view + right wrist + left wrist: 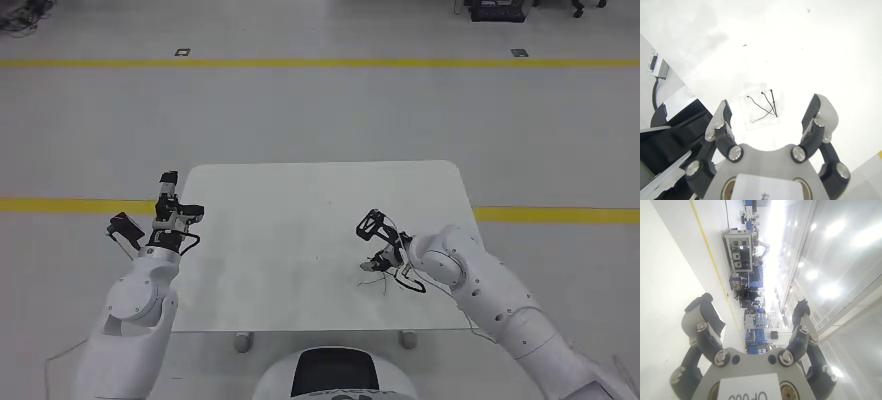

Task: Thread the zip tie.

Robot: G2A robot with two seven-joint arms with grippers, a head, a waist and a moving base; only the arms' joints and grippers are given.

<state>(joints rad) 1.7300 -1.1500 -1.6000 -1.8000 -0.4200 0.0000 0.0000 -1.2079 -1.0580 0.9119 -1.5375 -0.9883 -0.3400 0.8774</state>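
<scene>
The jaws of the right arm (480, 285) were spread wide and held nothing. Past their tips, in the gap between them, a clear shallow tray (747, 111) lay flat on the white desk (300, 230). Inside the tray were several thin black zip ties (773, 102), loose and crossing one another, not touching the jaws. The jaws of the left arm (140, 300) were also spread and held nothing. They stood at the desk's edge and pointed out into the hall, with the tray well apart from them.
</scene>
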